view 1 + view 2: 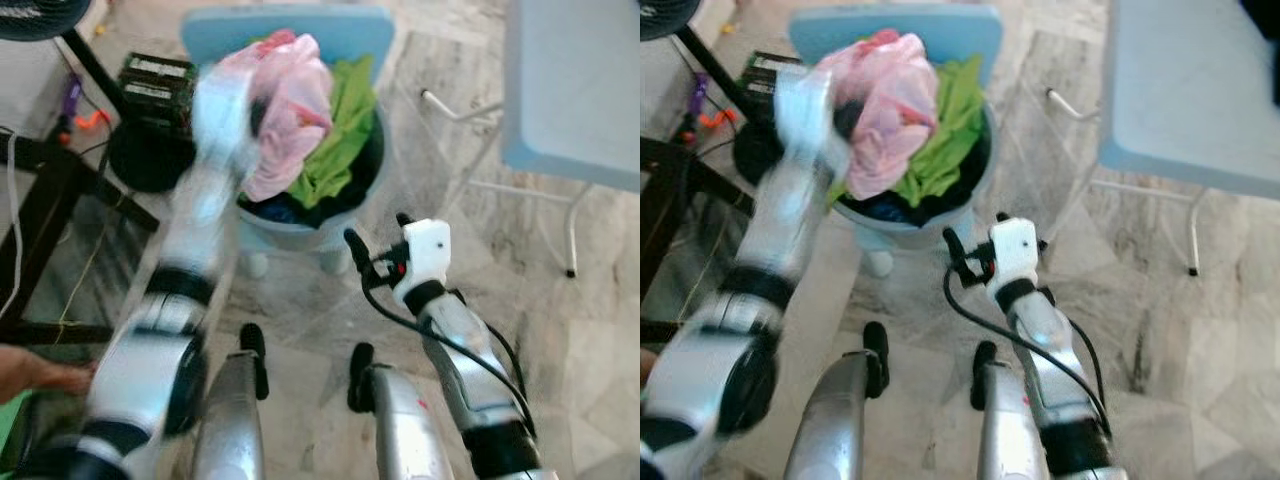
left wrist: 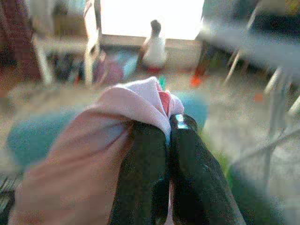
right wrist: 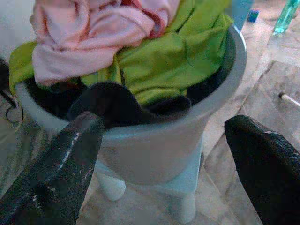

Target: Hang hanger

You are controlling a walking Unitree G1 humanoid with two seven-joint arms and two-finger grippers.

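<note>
Pink garment [image 2: 117, 122] pinched tight in left gripper [image 2: 168, 140] above laundry basket [image 3: 154, 140]; right gripper [image 3: 164, 159] spread wide, empty, near basket rim; step looks like lifting clothing clear; next likely needs a hanger, none seen.

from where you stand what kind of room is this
Likely a laundry corner of a home: a pale blue basket heaped with clothes, a marble-look tile floor, and the left hand pinching a pink garment from the pile.

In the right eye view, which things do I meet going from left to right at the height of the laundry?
Left arm → pink garment → green garment → grey basket rim → pale blue table.
</note>
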